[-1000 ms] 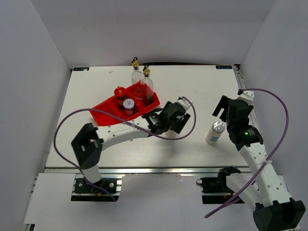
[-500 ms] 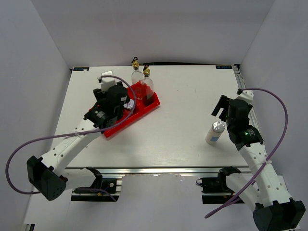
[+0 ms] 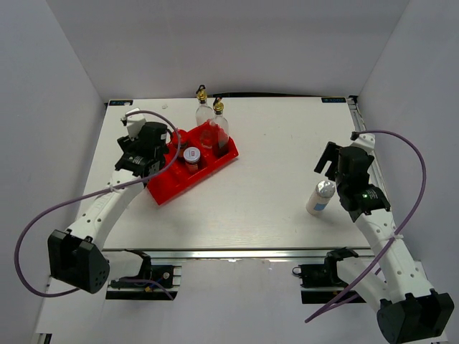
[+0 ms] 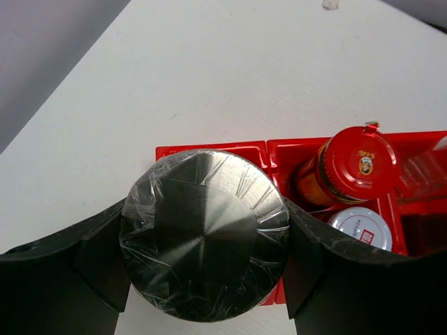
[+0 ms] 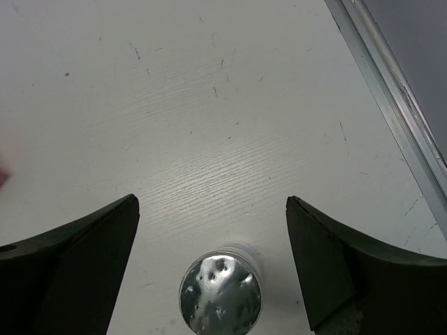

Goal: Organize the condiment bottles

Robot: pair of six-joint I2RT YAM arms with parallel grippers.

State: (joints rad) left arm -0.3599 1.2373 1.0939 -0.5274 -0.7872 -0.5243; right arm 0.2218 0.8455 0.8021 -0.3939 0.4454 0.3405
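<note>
White table (image 3: 272,143), red tray (image 3: 161,192) rear left, shaker (image 3: 320,198) standing right, glass bottle (image 3: 204,111) seemingly behind tray

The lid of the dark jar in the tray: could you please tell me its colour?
The lid is red, clearest in the left wrist view.

A red tray (image 3: 163,190) (divided inside) sits on the white table (image 3: 265,204).

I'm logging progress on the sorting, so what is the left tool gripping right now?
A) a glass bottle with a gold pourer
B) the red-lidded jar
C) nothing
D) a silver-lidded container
D: in the left wrist view the left tool has its fingers pressed against both sides of the silver-lidded container, while the red-lidded jar sits apart in the red tray.
</note>
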